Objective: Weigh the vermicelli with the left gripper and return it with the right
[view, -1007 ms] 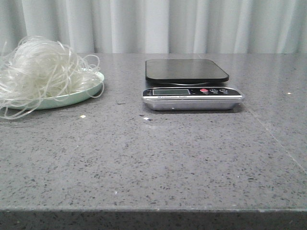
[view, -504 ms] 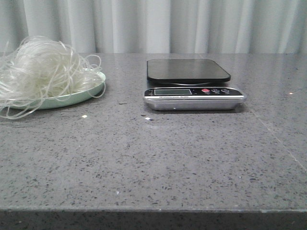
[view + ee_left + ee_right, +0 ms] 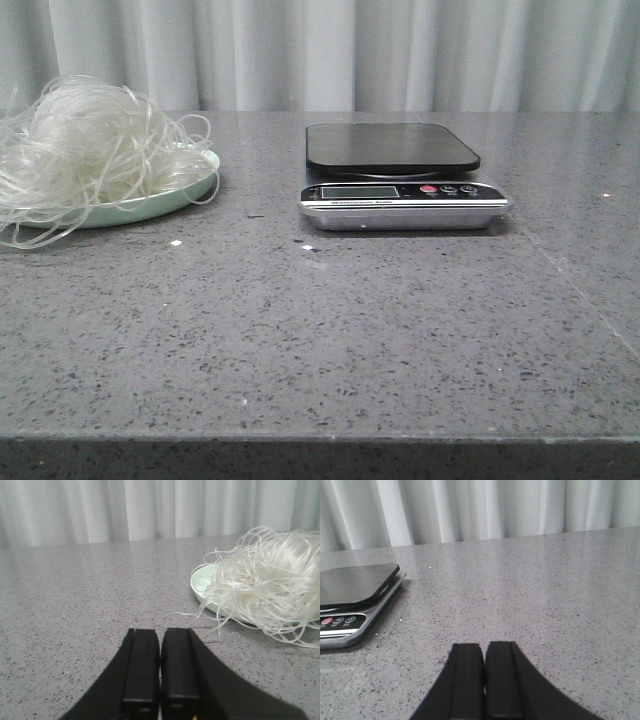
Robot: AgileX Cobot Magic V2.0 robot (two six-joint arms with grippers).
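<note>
Count: one vermicelli (image 3: 85,150) nest, one plate (image 3: 195,185), one scale (image 3: 400,178).
Vermicelli: at 2 o'clock from my left gripper (image 3: 161,667), apart.
Grippers: my left and right gripper (image 3: 484,677) both closed, empty.

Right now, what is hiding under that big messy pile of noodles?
A pale green plate sits under the vermicelli. Only its rim shows, seen also from the left wrist. The noodles cover the plate's middle, so anything else beneath them cannot be seen.
</note>
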